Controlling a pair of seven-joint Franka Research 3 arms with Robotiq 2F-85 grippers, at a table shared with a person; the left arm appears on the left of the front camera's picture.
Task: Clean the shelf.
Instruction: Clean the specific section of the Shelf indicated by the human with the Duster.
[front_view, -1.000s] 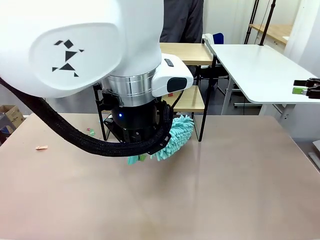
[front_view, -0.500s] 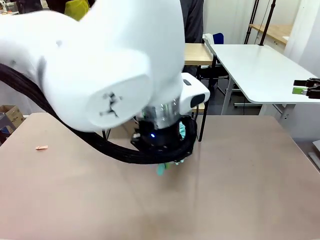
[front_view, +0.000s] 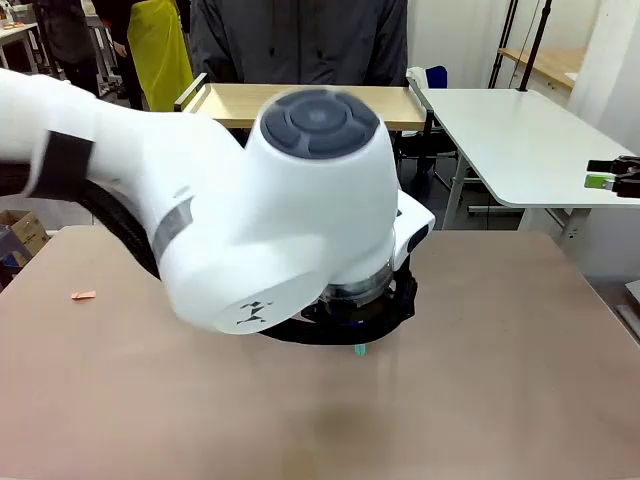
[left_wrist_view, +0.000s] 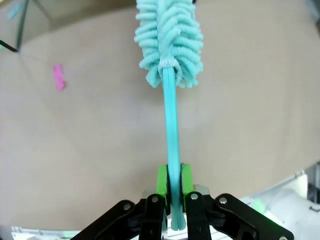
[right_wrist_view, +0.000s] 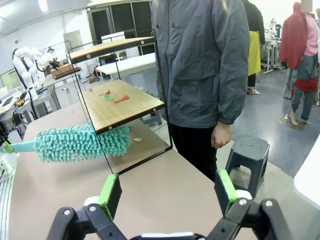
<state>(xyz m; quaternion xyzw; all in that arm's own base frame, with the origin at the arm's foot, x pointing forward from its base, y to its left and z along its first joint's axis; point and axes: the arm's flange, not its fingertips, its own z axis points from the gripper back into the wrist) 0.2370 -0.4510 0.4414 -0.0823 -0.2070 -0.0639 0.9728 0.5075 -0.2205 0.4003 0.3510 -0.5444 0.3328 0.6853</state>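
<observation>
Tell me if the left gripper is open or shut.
Shut: the left gripper has its green pads clamped on the handle of the teal duster.

Left arm (front_view: 290, 220) spans the mid tabletop (front_view: 500, 380), masking most of the shelf (front_view: 230, 103). Person (front_view: 300, 40) stands beyond the shelf. Orange scrap (front_view: 83, 295) lies far left.

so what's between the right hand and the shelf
In the right wrist view, bare tabletop lies between the right hand and the shelf; the teal duster's head sits at the left by the shelf's near corner.
</observation>
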